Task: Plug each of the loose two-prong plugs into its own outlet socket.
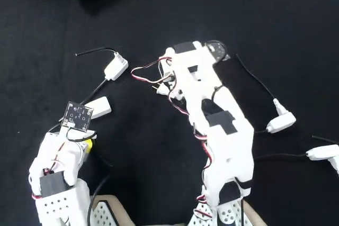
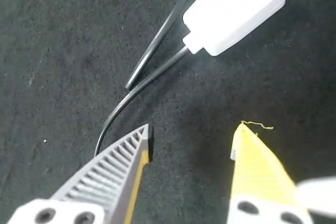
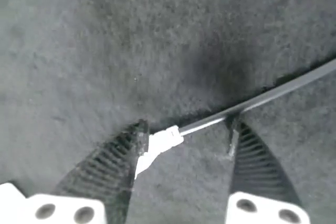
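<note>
Both arms are built of white printed shells. The left arm (image 1: 58,194) carries a black block (image 1: 51,183) on its upper side and a square black circuit board (image 1: 78,116) dotted with pale points. The left gripper (image 2: 194,129) has a grey ribbed finger (image 2: 110,171) and a yellow ribbed finger (image 2: 257,166), both tapering, on white mounts with round screw holes. The right arm (image 1: 228,146) bears black panels (image 1: 222,120) and red and white wires (image 1: 205,152). The right gripper (image 3: 187,127) has dark ribbed fingers (image 3: 105,166).

Tally. White corded plug bodies: four. They are the upper-left plug (image 1: 115,69), plug at my right claw, right plug (image 1: 280,123) and edge plug (image 1: 323,153). Claws: two, my left claw (image 2: 194,128) and right claw (image 3: 187,124). Black surface (image 1: 148,152): one.
</note>
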You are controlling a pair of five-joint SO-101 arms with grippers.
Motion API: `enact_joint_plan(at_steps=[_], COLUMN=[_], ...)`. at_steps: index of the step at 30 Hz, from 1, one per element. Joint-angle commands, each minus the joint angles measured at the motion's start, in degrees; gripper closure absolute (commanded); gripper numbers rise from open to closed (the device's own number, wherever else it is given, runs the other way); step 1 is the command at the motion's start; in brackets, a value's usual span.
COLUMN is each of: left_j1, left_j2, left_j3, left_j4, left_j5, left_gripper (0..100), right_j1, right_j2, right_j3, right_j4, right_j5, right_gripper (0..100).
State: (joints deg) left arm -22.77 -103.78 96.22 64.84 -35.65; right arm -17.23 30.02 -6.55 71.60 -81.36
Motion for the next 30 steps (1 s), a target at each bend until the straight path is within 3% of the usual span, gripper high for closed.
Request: enact_joint_plan(at_steps=[1,8,19,22,28,30], left_j1=[-0.4,-0.5,-0.5,-0.5,-0.5,-0.5], left_j2=[-0.5,-0.5,-0.5,-0.5,-0.5,-0.5], left_j3=[1.1,1.1,1.1,1.1,1.1,1.1], left_j4=[0.1,0.1,0.1,0.1,0.1,0.1], left_j5=[-0.4,-0.4,-0.4,-0.4,-0.4,-0.4], left_gripper=[75,75,75,75,75,75], right_j1=[-0.6,-1.4,-6.6,-6.4,-4.9,-4.8], right_j2=[-0.7,1.1,4.9,2.9,-5.9,-8.2], right_j3=[-2.6,-1.8,-2.2,-2.3,-2.2,-1.9], right_j4=[-2.5,-8.0,-6.5,-4.4,1.0,1.1], right_j5=[-6.7,-9.6,-8.6,-3.0,8.4,17.6], right_gripper=[76.0,76.7,92.7,98.6,98.7,98.7])
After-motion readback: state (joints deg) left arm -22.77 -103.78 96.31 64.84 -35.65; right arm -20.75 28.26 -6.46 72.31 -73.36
